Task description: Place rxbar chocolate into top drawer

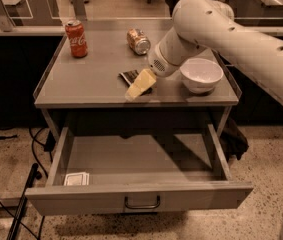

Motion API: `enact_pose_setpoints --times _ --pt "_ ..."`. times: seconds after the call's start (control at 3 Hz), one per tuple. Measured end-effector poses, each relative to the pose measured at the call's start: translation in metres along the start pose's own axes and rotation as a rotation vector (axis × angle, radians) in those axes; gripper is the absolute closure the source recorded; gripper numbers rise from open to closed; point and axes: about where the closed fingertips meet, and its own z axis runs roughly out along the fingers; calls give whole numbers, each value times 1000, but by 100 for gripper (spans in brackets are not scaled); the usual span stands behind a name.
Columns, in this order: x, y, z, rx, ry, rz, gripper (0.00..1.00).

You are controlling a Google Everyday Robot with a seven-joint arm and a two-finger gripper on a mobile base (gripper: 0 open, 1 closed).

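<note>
The rxbar chocolate point(129, 76), a dark flat bar, lies on the grey tabletop point(91, 74) near the front edge, partly covered by my gripper. My gripper point(139, 86) is pale yellow, points down and to the left, and sits right over the bar's near end. It does not hold the bar. The top drawer point(141, 196) stands pulled wide open below the tabletop, with its dark wire handle point(142, 204) centred on the front panel.
A red cola can point(76, 38) stands at the back left of the tabletop. A can point(138, 41) lies at the back middle. A white bowl point(201, 75) sits right of my gripper. A small white card point(76, 178) lies in the drawer's front left corner.
</note>
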Motion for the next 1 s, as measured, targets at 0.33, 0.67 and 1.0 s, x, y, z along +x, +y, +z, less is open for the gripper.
enact_pose_setpoints --times 0.33,0.67,1.0 --pt "-3 0 4 13 -16 -4 0" --pt "-7 -3 11 23 -22 0 0" --pt "-6 -9 20 35 -9 34 0"
